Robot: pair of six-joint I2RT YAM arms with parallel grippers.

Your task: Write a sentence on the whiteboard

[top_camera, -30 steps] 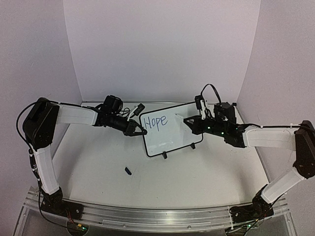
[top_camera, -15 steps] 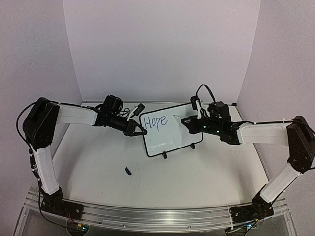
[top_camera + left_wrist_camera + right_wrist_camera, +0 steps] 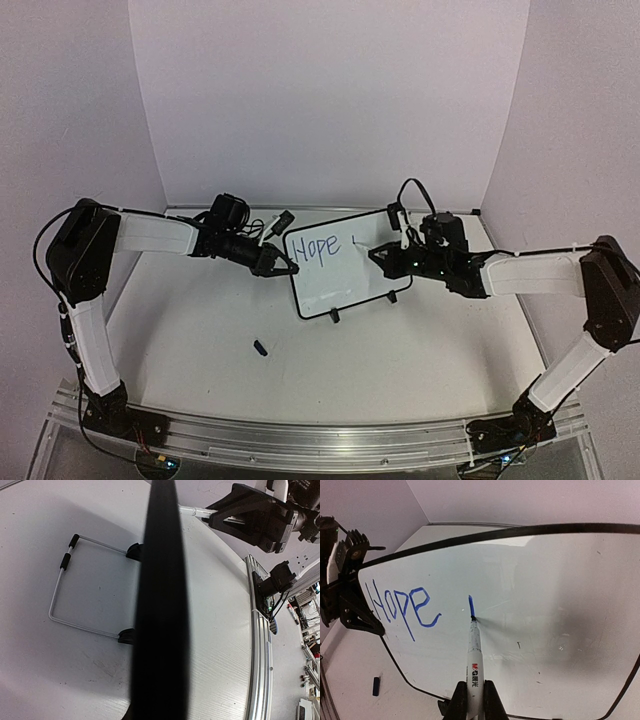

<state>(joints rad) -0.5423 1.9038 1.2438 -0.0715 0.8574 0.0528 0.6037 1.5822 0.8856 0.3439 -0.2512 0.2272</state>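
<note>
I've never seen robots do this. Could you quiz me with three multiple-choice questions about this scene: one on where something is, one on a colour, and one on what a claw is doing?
1. Where is the tip of the marker?
A. in the air, off the board
B. on the whiteboard, just right of the word "Hope"
C. left of that word

2. What colour is the writing?
A. red
B. black
C. blue

3. What is the left gripper doing?
A. clamped shut on the whiteboard's left edge
B. open, touching nothing
C. holding the marker

Answers:
1 B: the tip sits at the foot of a short stroke beyond the "e".
2 C: the letters and the stroke are blue.
3 A: it pinches that edge, while the right gripper holds the marker.
</note>
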